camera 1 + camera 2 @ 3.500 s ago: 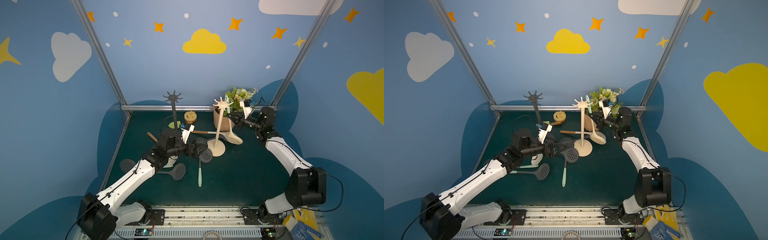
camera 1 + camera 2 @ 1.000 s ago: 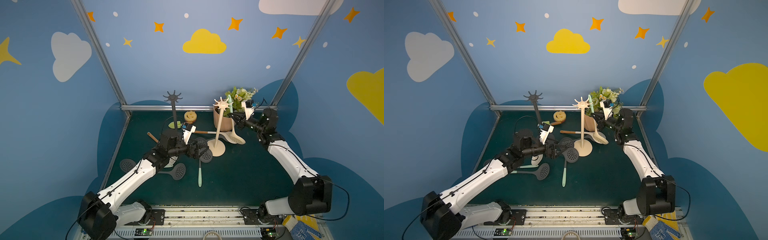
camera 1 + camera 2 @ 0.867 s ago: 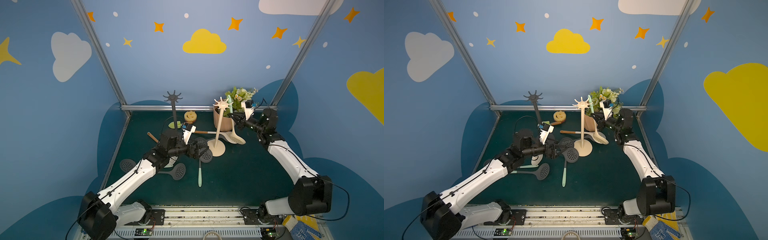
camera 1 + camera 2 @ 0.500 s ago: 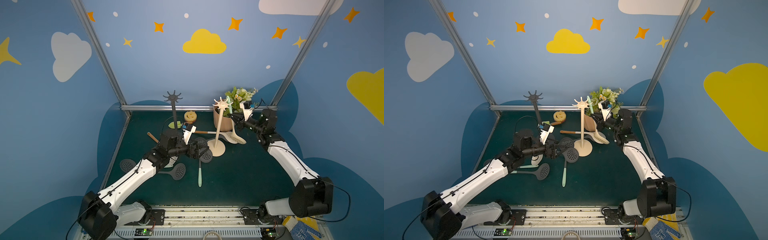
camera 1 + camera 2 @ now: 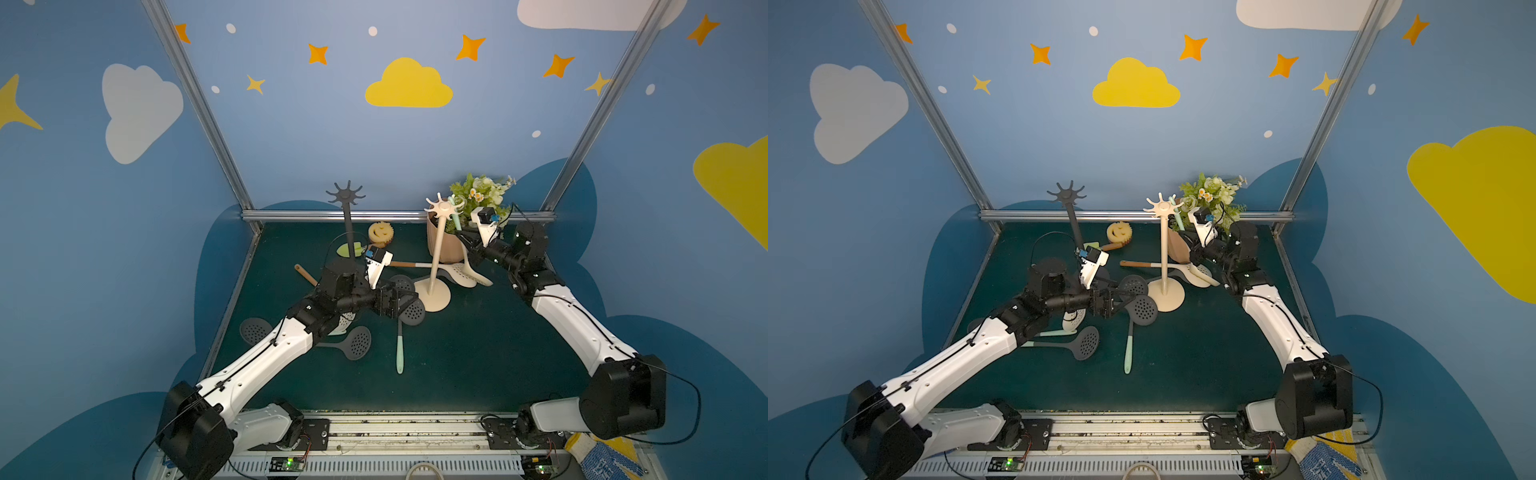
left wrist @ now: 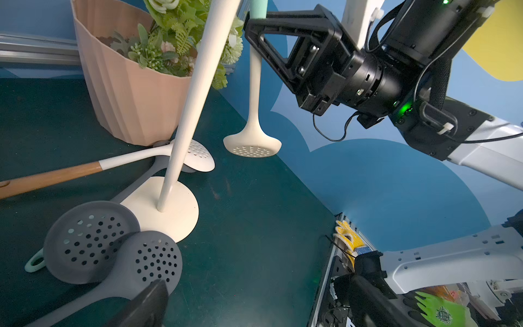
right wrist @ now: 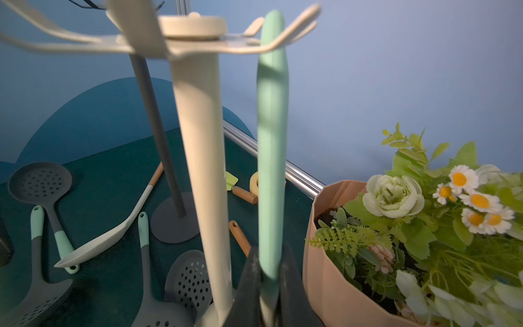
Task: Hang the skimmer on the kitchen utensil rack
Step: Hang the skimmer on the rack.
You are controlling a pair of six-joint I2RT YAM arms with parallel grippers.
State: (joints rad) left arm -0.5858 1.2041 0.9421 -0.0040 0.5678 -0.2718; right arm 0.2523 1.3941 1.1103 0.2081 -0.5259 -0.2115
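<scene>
**Skimmer held upright at the rack's hooks**

A dark green counter (image 5: 478, 353) sits inside blue walls (image 5: 332, 145) painted with clouds and stars, with metal posts in the corners. Near its middle stands the cream utensil rack (image 5: 435, 266). The right jaws are closed on the skimmer (image 7: 271, 141), its mint handle upright with the tip among the hooks; I cannot tell whether it is hooked. A pink flowerpot (image 6: 127, 93) crowds in just behind. Two grey skimmers (image 6: 87, 240) lie against the rack's base, and the left jaws hang over them, spread wide and empty. A dark rack (image 5: 347, 224) stands further back.
</scene>
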